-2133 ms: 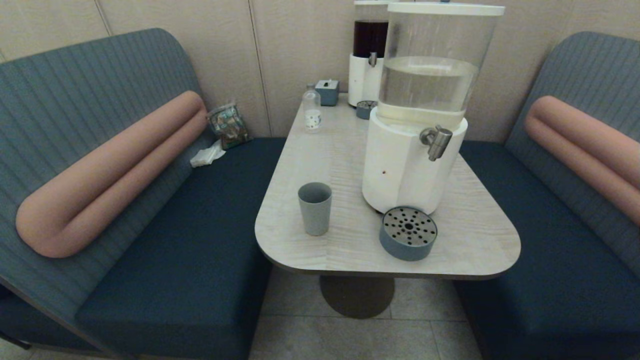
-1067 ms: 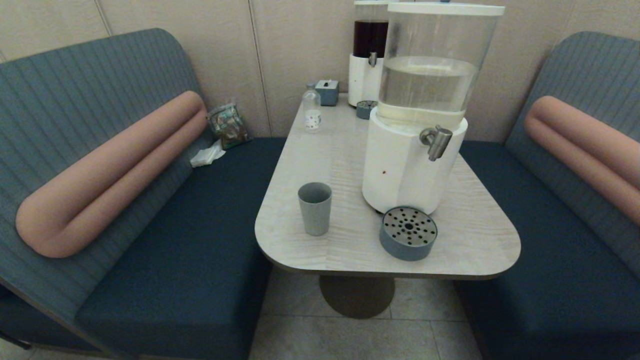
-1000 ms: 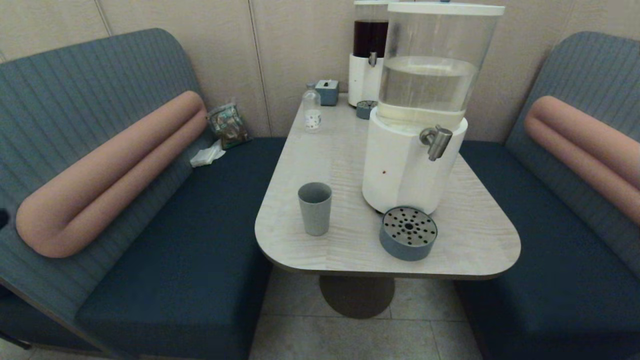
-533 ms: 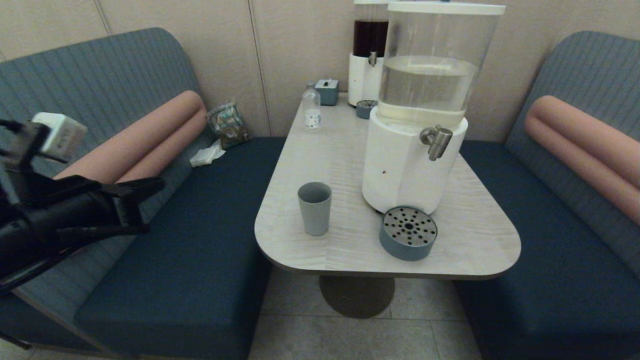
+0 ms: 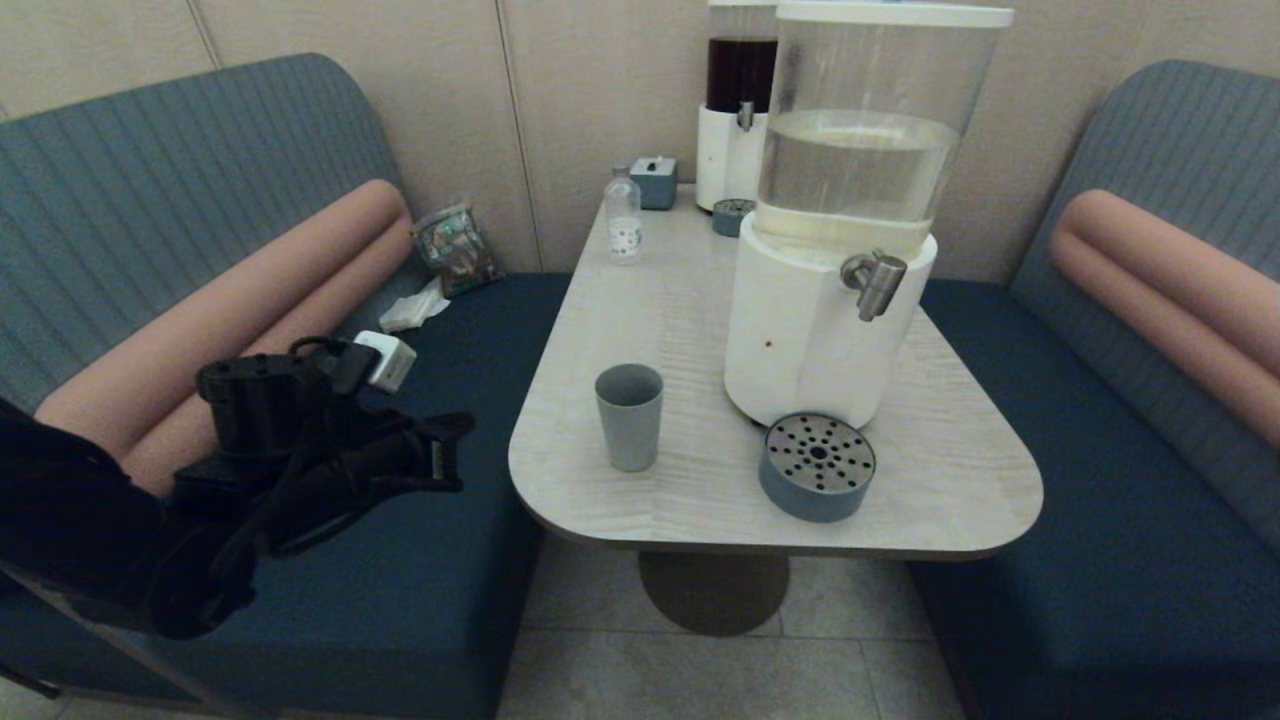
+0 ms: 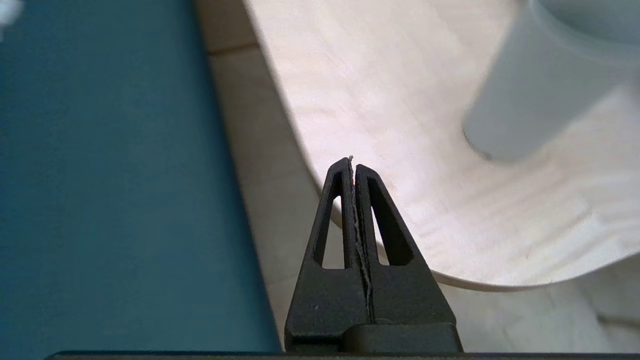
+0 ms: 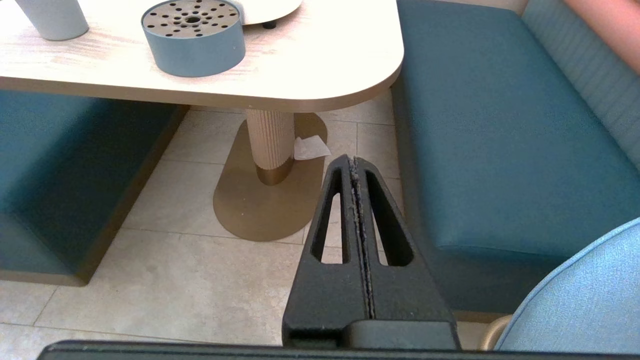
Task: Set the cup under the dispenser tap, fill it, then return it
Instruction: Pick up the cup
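Pale wood table [image 5: 690, 310] between teal benches [image 5: 400, 560].

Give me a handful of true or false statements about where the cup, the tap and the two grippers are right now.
1. The cup stands under the dispenser tap. False: it stands on the table, off to the left.
2. The left gripper has shut jaws. True.
3. The left gripper holds the cup. False: it is beside the table, short of it.
4. The right gripper is shut, high over the floor. True.
5. The perforated tray sits before the dispenser's white base. True.
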Available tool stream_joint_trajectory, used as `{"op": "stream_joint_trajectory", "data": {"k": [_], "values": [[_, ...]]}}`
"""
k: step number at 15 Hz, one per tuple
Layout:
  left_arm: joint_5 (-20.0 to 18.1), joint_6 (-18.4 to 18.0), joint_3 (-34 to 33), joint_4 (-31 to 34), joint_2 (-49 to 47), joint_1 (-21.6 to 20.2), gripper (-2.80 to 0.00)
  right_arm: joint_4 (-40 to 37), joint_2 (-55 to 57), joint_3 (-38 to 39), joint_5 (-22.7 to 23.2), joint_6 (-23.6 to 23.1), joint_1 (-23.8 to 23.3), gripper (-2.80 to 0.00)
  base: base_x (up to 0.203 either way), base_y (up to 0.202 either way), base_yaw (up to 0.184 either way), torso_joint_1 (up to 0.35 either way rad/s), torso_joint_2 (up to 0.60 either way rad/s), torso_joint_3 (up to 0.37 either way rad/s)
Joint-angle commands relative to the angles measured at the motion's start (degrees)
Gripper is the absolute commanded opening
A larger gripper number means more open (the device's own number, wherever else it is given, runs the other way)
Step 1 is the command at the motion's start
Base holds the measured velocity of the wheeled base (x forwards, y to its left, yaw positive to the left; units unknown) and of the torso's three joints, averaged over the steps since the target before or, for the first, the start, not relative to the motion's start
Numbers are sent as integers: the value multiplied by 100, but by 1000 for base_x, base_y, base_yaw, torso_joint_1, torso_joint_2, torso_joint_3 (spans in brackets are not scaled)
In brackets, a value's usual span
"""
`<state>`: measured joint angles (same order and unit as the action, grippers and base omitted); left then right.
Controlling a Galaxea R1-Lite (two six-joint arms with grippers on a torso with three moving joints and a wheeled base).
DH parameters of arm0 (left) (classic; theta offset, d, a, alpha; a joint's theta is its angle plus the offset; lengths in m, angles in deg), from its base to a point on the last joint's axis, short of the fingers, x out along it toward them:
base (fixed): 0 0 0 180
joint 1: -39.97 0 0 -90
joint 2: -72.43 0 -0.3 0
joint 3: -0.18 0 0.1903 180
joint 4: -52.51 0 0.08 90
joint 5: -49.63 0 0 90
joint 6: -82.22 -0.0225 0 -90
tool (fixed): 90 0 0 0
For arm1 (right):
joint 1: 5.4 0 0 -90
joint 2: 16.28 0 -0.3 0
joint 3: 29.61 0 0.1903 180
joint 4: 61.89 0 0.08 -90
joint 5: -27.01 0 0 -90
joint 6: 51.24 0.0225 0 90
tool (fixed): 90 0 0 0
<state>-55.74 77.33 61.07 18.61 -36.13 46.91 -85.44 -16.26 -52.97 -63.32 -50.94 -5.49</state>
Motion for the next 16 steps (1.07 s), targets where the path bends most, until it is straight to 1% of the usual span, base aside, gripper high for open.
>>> {"op": "stream_joint_trajectory", "data": {"k": [1, 2, 4, 6, 9, 12, 14, 16], "values": [[-3, -63, 45, -57, -478, 135, -280, 1, 6, 0, -2, 4, 1, -280, 0, 0, 0, 0, 0, 0], [7, -103, 49, -111, -532, 172, 0, 1, 6, 0, -2, 4, 1, -280, 0, 0, 0, 0, 0, 0], [-8, -86, -13, -299, -495, 203, 0, 1, 0, 0, -2, -4, 1, -280, 0, 0, 0, 0, 0, 0], [-10, -86, -218, -739, -499, 312, 0, 1, 6, 0, -2, 1, 1, -280, 0, 0, 0, 0, 0, 0], [21, -81, -497, -1263, -663, 620, 0, 1, 6, 0, -2, -4, 1, -280, 0, 0, 0, 0, 0, 0], [47, -69, -599, -1512, -616, 762, 0, 1, 6, 2, -2, 5, 1, -280, 0, 0, 0, 0, 0, 0], [119, -60, -817, -1923, -692, 828, 0, 1, 6, 0, -2, 5, 1, -280, 0, 0, 0, 0, 0, 0], [153, -56, -899, -2362, -929, 889, 0, 1, 6, 0, -2, 0, 5, -280, 0, 0, 0, 0, 0, 0]]}}
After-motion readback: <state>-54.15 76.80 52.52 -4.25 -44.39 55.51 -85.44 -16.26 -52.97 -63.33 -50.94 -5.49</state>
